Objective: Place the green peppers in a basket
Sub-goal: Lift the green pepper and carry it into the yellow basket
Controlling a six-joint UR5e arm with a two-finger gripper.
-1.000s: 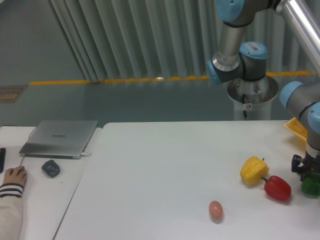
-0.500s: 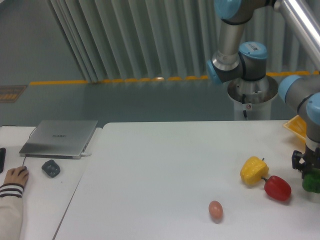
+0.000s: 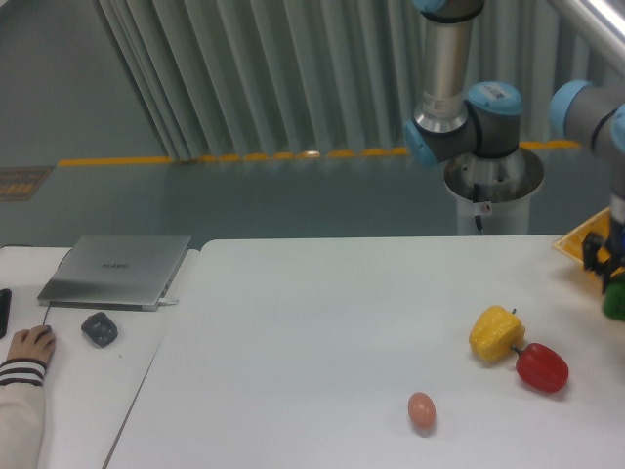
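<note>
The green pepper (image 3: 615,301) shows as a dark-green lump at the right edge of the frame, held up off the table. My gripper (image 3: 611,278) is shut on the green pepper from above; its dark body shows just over it. The yellow basket (image 3: 583,237) shows only as a corner at the right edge, just left of and behind the gripper. Most of the basket lies out of frame.
A yellow pepper (image 3: 496,333) and a red pepper (image 3: 542,367) lie together on the white table (image 3: 322,332), right of centre. A pink egg (image 3: 421,409) lies near the front. A laptop (image 3: 117,269), a mouse (image 3: 100,328) and a person's hand (image 3: 27,344) are on the left.
My gripper has lifted the green pepper off the table, from beside the red pepper up towards the basket corner. The other things have stayed put.
</note>
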